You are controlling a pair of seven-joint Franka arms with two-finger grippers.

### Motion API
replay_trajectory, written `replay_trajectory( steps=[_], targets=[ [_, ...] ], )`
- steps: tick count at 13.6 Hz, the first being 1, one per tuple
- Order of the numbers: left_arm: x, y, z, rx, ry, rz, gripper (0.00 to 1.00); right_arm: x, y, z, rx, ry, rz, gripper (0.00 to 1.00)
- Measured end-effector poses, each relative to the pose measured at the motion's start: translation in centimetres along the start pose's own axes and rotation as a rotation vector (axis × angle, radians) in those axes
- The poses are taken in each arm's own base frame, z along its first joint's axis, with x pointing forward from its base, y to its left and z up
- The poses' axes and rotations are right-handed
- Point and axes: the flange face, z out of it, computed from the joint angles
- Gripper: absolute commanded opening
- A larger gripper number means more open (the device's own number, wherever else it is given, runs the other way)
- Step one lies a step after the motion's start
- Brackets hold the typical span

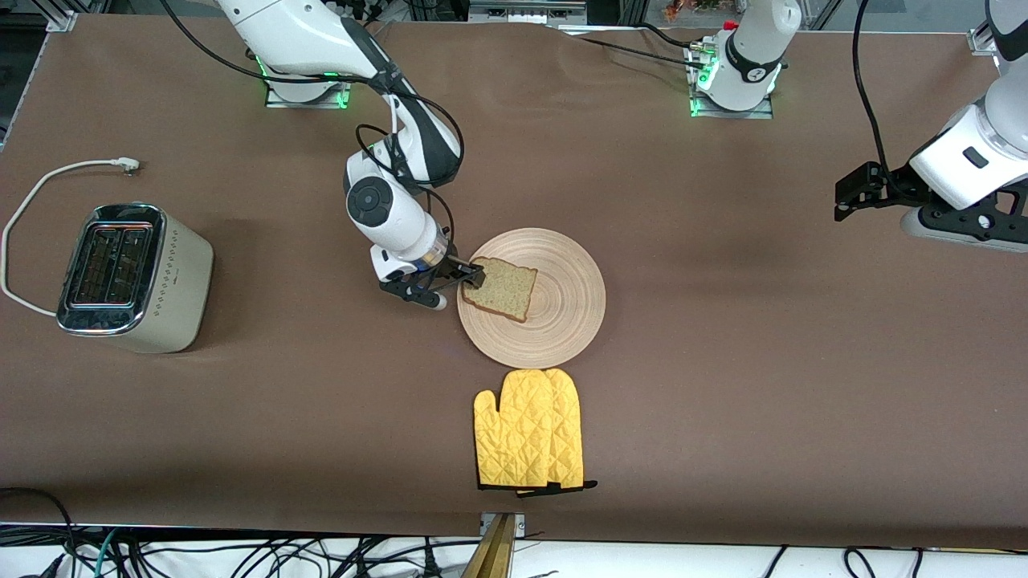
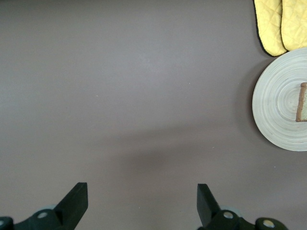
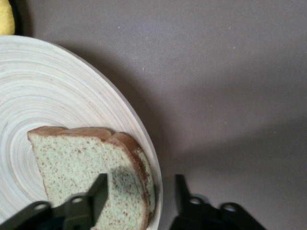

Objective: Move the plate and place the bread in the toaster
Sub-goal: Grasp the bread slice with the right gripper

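Bread [image 1: 501,289], one squarish speckled brown slice with darker crust, is laid on one round tan wooden plate [image 1: 562,321] with ring grooves, toward its nine o'clock rim. One boxy cream toaster [image 1: 132,277], chrome-topped and two-slotted, is stood toward the right arm's end. Two quilted yellow oven mitts are placed at the plate's six o'clock. The right gripper [image 1: 459,282] is set astride the slice's edge, fingers partly closed, one over the bread and one outside the rim. The left gripper [image 2: 142,201] is moving wide open over bare table.
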Motion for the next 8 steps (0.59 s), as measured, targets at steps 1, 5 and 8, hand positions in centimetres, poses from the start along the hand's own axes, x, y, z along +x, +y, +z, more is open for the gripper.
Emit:
replay_trajectory(
  steps=[1,5,8],
  targets=[
    [0.0,0.0,0.3,-0.001,-0.006,0.0,1.0,0.0,0.0,0.2,0.001,0.001,-0.001,0.37],
    [-0.2,-0.2,1.3,-0.007,-0.035,-0.007,1.0,0.0,0.0,0.3,0.002,0.004,-0.001,0.14],
    [-0.9,-0.1,1.4,-0.01,-0.085,-0.009,1.0,0.1,-0.1,0.2,0.005,0.007,-0.001,0.0]
  ],
)
